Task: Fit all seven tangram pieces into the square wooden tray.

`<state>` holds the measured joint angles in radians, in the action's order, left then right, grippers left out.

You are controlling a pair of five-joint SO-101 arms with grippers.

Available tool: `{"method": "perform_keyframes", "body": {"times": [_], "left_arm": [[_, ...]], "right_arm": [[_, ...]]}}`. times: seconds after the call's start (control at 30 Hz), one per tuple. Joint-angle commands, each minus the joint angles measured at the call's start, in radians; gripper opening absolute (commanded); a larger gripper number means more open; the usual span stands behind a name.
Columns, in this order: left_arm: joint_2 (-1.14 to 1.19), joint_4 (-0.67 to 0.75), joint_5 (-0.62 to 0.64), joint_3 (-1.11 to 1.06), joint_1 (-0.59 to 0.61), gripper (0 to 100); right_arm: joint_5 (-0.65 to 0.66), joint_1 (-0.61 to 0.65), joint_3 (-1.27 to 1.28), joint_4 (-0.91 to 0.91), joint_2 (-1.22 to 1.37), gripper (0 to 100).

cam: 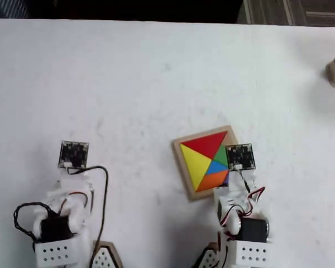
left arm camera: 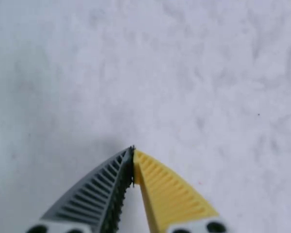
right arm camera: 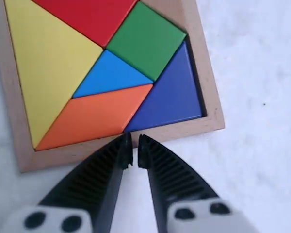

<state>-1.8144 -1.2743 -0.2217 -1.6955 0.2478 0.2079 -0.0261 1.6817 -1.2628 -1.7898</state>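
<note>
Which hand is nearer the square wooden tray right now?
Right. The right hand is at the rim of the square wooden tray; the left hand is over the white table, well apart from it.

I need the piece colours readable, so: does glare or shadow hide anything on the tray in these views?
High view: tray evenly lit, no glare. Right wrist view: only a thin shadow between the indigo piece and the tray's wall. Left wrist view: soft shadow on the table beside the left gripper.
</note>
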Motion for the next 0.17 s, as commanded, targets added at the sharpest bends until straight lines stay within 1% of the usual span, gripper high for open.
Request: {"method": "perform_keyframes", "body": {"times": [0.0, 0.13], "left_arm": [[-0.010, -0.009, -0.006, 0.002, -0.012, 2], [-0.010, -0.009, -0.005, 0.002, -0.010, 2]], "right_arm": [[-0.006, -0.008, 0.009, -0.007, -0.010, 3.1], [-0.006, -0.008, 0.009, -0.007, -0.010, 3.1]]}}
